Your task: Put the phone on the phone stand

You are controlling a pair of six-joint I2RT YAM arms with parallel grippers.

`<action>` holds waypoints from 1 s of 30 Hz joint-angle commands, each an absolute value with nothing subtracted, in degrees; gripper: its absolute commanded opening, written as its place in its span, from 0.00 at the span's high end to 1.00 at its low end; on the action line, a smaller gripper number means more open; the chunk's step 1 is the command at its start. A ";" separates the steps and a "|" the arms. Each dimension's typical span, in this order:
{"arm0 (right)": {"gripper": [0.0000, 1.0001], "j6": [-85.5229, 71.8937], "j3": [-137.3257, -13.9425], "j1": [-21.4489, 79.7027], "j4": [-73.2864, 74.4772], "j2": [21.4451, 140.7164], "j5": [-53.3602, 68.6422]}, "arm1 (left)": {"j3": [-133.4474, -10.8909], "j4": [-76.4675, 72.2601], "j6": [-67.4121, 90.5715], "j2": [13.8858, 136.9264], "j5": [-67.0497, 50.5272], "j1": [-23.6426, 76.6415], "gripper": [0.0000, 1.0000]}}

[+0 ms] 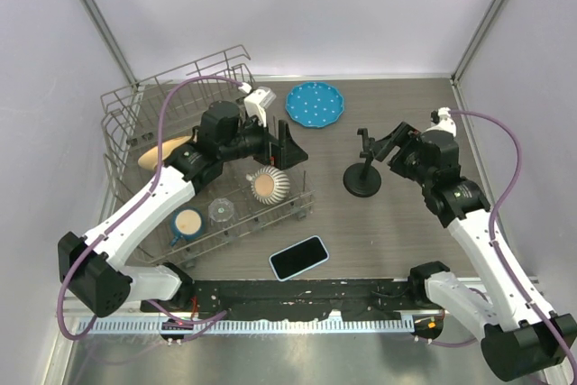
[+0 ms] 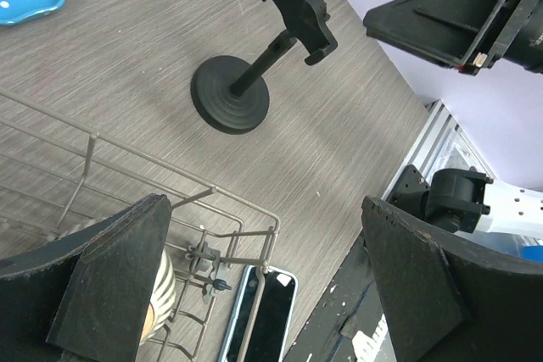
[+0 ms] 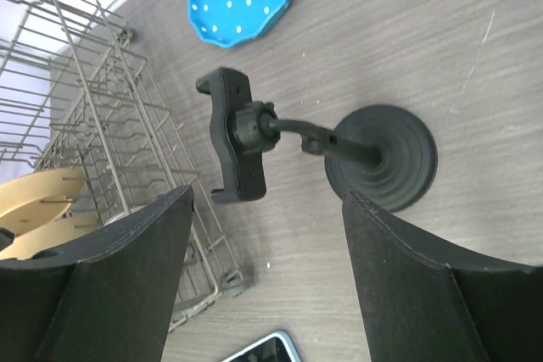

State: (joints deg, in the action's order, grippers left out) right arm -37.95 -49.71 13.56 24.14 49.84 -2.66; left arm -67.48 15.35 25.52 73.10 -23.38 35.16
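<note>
A grey wood-grain bench (image 1: 397,232) is filling the space between pale walls. From the top view, the phone (image 1: 298,258) is lying flat and screen-up near the front edge, just beside the near corner of the wire dish rack (image 1: 135,123). Its long axis is running diagonally, from near-left to far-right. The phone stand (image 1: 363,169) is standing on its disc base between the arms, well apart from the phone. The left end effector (image 1: 296,146) is hanging over the rack's right side, and the right end effector (image 1: 388,144) is hovering just beside the stand's cradle. A blue dotted plate (image 1: 315,104) is sitting at the back.

The left wrist view is showing its fingers spread wide with nothing between them. The stand is leaning its post towards the right arm, and the phone is peeking out behind the rack wire.

The right wrist view is showing released fingers framing the stand. The cradle's back and ball joint are facing this camera, so its open face is probably pointing towards the rack.

Likely trouble: the phone is lying thin and glossy against the bench, so the fingers may be slipping off it or catching the rack wire. The light stand could also tip if the nearby right fingers nudge its cradle.
</note>
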 commanded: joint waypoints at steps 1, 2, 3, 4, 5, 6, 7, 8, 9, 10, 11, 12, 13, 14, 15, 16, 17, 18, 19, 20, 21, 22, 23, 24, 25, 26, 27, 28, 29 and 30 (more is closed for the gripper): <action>0.24 -41.31 -53.52 16.87 27.77 51.41 -7.91 | -69.70 14.50 25.84 73.47 -24.26 35.42 0.00; 0.24 -41.13 -54.22 18.35 28.12 52.03 -8.69 | -69.78 14.85 25.67 73.56 -24.43 35.42 0.00; 0.25 -41.22 -54.40 19.24 28.04 53.25 -9.48 | -69.96 14.85 25.75 73.65 -24.35 35.51 0.00; 0.25 -41.22 -54.49 19.94 27.95 53.61 -10.36 | -69.79 14.68 25.58 73.48 -24.43 35.59 0.00; 0.25 -41.22 -54.84 21.69 28.12 54.14 -12.63 | -69.52 14.68 25.40 73.48 -23.65 35.60 0.00; 0.25 -40.70 -55.02 22.40 28.12 55.36 -13.79 | -69.61 14.94 25.31 73.65 -23.29 35.60 0.00; 0.25 -40.35 -55.45 23.20 28.04 55.89 -15.19 | -69.87 15.20 25.14 73.74 -23.20 35.68 0.00; 0.26 -39.82 -55.81 24.16 28.04 56.77 -16.25 | -70.22 15.81 24.96 73.74 -23.20 35.68 0.00; 0.30 -38.68 -56.25 25.21 28.04 58.52 -17.48 | -70.14 15.73 24.87 73.83 -23.20 35.77 0.00; 0.35 -38.24 -57.29 25.83 28.04 59.75 -17.93 | -69.96 15.47 24.87 73.65 -23.12 35.86 0.00; 0.41 -37.71 -57.91 26.27 28.21 60.72 -18.28 | -69.87 15.29 24.79 73.74 -23.03 35.86 0.00; 0.49 -36.40 -58.70 27.32 28.47 61.69 -19.59 | -69.96 15.55 24.70 73.83 -22.77 35.95 0.00; 0.51 -35.69 -60.36 27.94 29.26 63.53 -20.47 | -70.13 15.82 24.52 73.83 -22.68 35.95 0.00; 0.52 -34.90 -61.08 28.38 29.62 64.24 -21.78 | -70.14 15.91 24.43 73.83 -22.59 35.95 0.00; 0.53 -34.37 -61.87 29.08 29.97 64.94 -22.93 | -70.14 15.91 24.26 73.92 -22.41 35.95 0.00; 0.54 -32.71 -62.83 29.61 30.32 66.08 -23.90 | -70.14 16.00 24.34 74.00 -22.24 35.95 0.00; 0.55 -32.09 -63.45 29.71 30.58 66.79 -23.99 | -70.40 16.34 24.17 74.09 -22.32 35.95 0.00; 0.57 -31.73 -64.07 29.71 31.11 67.41 -24.34 | -70.57 16.61 24.08 74.18 -22.41 35.95 0.00; 0.57 -30.51 -65.12 29.88 31.81 67.85 -24.78 | -70.58 16.61 24.08 74.09 -22.59 35.95 0.00; 0.58 -30.06 -65.47 29.88 32.25 68.72 -24.79 | -70.32 16.26 24.08 74.00 -22.59 36.03 0.00; 0.59 -29.71 -65.83 29.88 32.60 68.99 -24.96 | -70.23 16.09 23.91 73.92 -22.50 35.95 0.00; 0.60 -29.10 -66.27 29.88 32.87 69.26 -25.13 | -70.22 16.17 23.82 73.92 -21.89 35.95 0.00; 0.60 -27.96 -66.27 29.80 32.96 69.61 -25.14 | -70.57 16.78 23.73 74.00 -21.88 35.95 0.00; 0.64 -27.60 -66.36 29.88 33.05 69.87 -25.57 | -70.84 17.05 23.82 74.09 -22.15 35.95 0.00; 0.67 -27.25 -66.71 29.88 33.57 70.05 -25.84 | -70.93 16.96 23.91 74.09 -22.67 35.95 0.00; 0.69 -25.85 -66.88 29.88 33.75 70.31 -25.14 | -70.49 16.35 23.99 73.92 -22.85 36.03 0.00; 0.73 -25.23 -66.97 29.88 33.84 70.66 -24.96 | -70.31 16.17 23.99 73.83 -22.68 36.04 0.00; 0.75 -24.53 -66.97 29.80 33.84 70.75 -24.61 | -70.31 16.26 23.99 74.00 -22.41 35.95 0.00; 0.78 -23.39 -66.89 29.88 33.58 70.93 -24.26 | -70.75 16.78 23.91 74.00 -22.41 36.03 0.00; 0.84 -20.68 -66.88 29.80 33.23 71.10 -23.39 | -70.84 16.96 23.99 74.00 -22.59 36.04 0.00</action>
State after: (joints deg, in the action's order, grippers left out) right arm -27.59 -64.55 29.63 33.74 70.32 -22.98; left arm -68.16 17.47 24.91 74.30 -22.48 35.70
